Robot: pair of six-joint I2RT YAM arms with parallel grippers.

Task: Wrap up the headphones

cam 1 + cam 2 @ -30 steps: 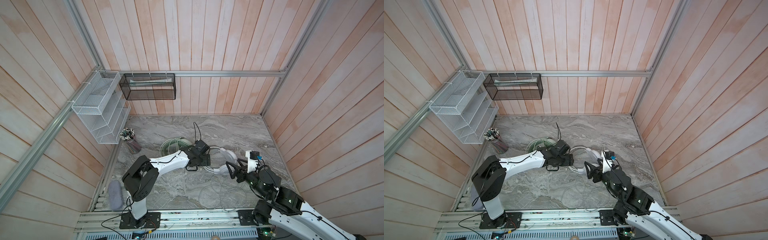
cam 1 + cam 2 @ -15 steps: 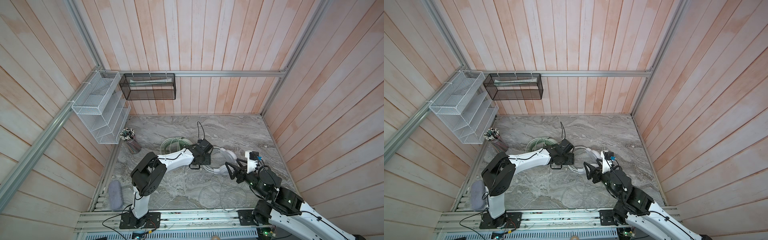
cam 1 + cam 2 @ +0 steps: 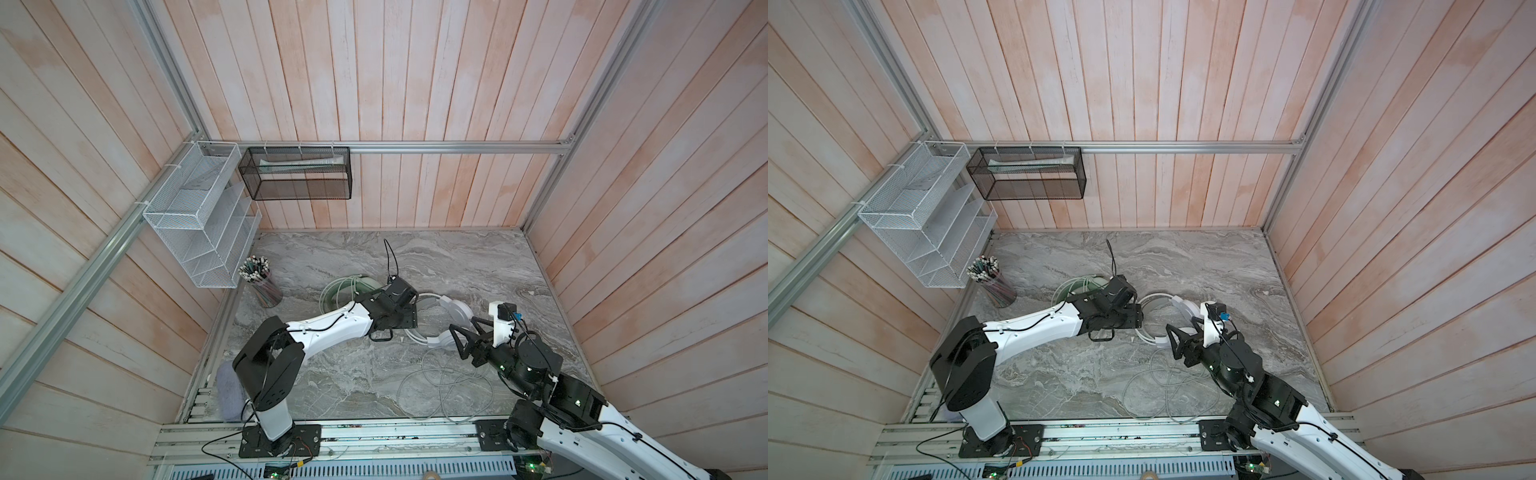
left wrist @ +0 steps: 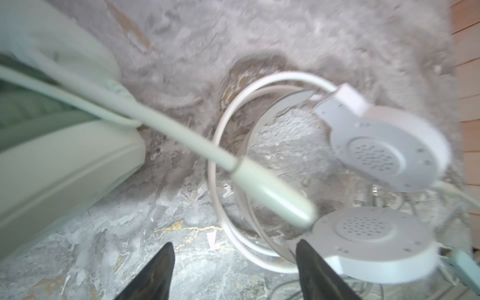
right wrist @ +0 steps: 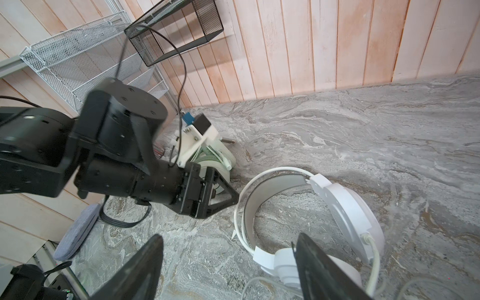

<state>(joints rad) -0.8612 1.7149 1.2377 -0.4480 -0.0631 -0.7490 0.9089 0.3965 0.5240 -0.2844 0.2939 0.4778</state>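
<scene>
Headphones (image 5: 348, 215), white, lower right of frame: both grippers gape empty. Right gripper (image 5: 230, 235) should pinch the cable (image 5: 374, 257) low while left gripper (image 4: 233, 242) pins the headband (image 5: 272, 183).

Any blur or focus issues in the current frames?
Left wrist: smeared throughout, worst on the mint cable close to the lens. Right wrist: left arm is blurred, white headset and table sharp. Both top views: crisp, evenly lit, no glare.

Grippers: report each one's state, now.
Left gripper: open, holding nothing.
Right gripper: open, holding nothing; white headset lies by one finger.
</scene>
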